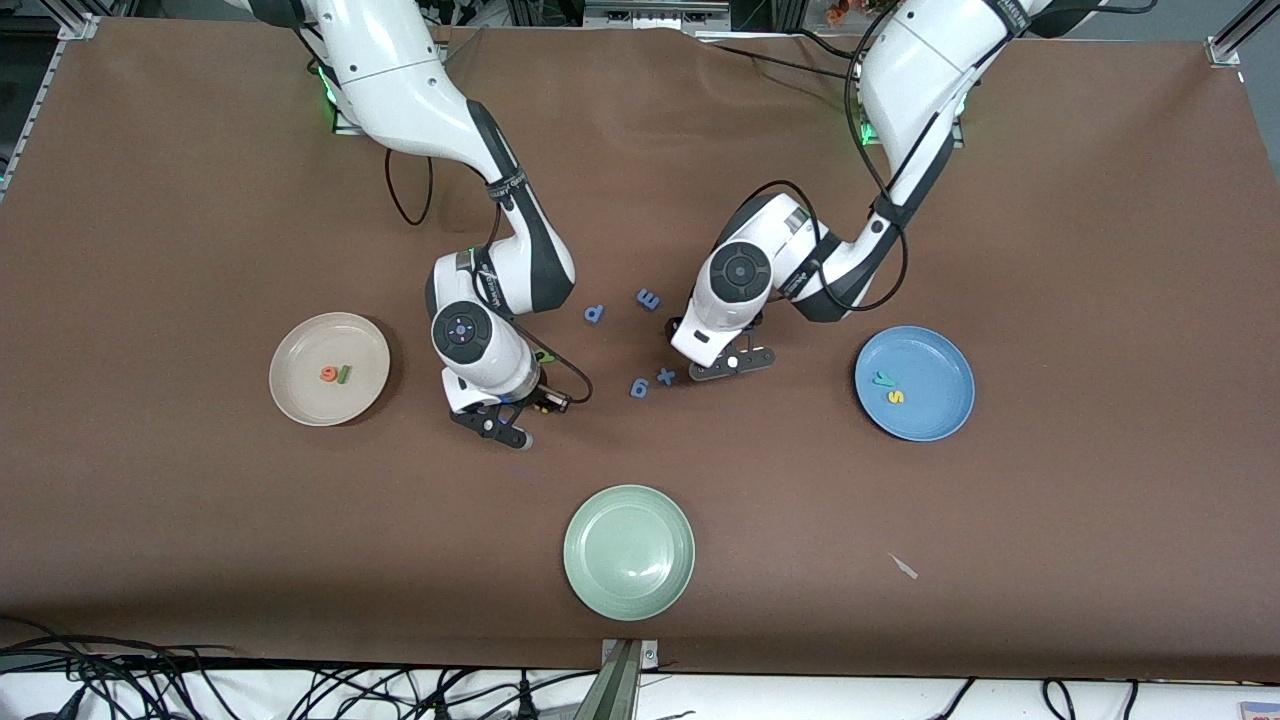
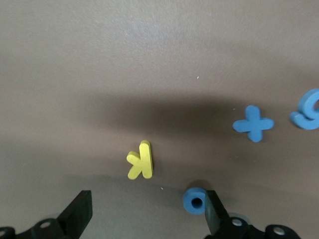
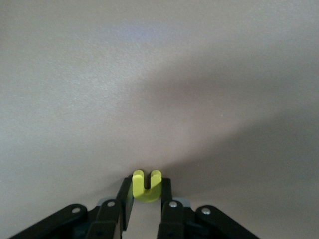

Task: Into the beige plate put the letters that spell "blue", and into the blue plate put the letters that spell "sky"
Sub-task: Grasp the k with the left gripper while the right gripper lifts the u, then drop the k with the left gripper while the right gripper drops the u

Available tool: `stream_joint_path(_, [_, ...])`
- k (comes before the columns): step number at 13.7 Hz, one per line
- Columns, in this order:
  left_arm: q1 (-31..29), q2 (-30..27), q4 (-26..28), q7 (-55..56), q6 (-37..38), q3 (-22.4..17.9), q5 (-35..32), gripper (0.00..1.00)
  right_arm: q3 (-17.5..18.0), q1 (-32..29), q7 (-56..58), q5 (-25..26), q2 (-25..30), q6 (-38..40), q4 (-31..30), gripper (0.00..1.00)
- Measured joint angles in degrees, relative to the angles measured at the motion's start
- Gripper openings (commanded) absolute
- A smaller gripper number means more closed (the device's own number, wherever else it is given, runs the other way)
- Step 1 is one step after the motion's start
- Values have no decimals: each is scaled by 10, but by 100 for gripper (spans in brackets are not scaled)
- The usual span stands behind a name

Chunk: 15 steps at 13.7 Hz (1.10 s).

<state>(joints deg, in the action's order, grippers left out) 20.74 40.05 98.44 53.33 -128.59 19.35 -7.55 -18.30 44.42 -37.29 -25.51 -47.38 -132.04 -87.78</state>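
Observation:
In the right wrist view my right gripper [image 3: 147,193] is shut on a yellow u [image 3: 146,185], low over the brown table between the beige plate [image 1: 300,345] and the pale green plate. The beige plate holds an orange e [image 1: 327,374] and a dark green l [image 1: 344,375]. My left gripper [image 2: 148,203] stands open just above the table, with a yellow k [image 2: 140,160] lying flat a little ahead of its jaws. In the front view the left gripper [image 1: 733,365] hides the k. The blue plate [image 1: 940,350] holds a teal y [image 1: 882,379] and a yellow s [image 1: 896,396].
A blue foam ring [image 2: 195,200] lies against one left finger. A blue x [image 1: 665,376] and a blue 6 [image 1: 639,387] lie beside the left gripper, and two more blue letters [image 1: 595,314] [image 1: 648,298] are nearer the bases. The pale green plate [image 1: 629,551] sits near the front edge.

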Motion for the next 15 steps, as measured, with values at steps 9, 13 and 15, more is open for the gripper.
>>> stream_joint_path(9, [1,18,-5,-6,-15,-5,-58,11,-137,-9,271,0,90,208,-49,0])
stream_joint_path(13, [1,18,-7,-5,-16,-6,-58,8,-198,-11,411,0,127,206,-131,0])
stream_joint_path(15, [-6,17,-12,-5,-13,-8,-58,8,-221,-11,480,0,134,176,-172,0])
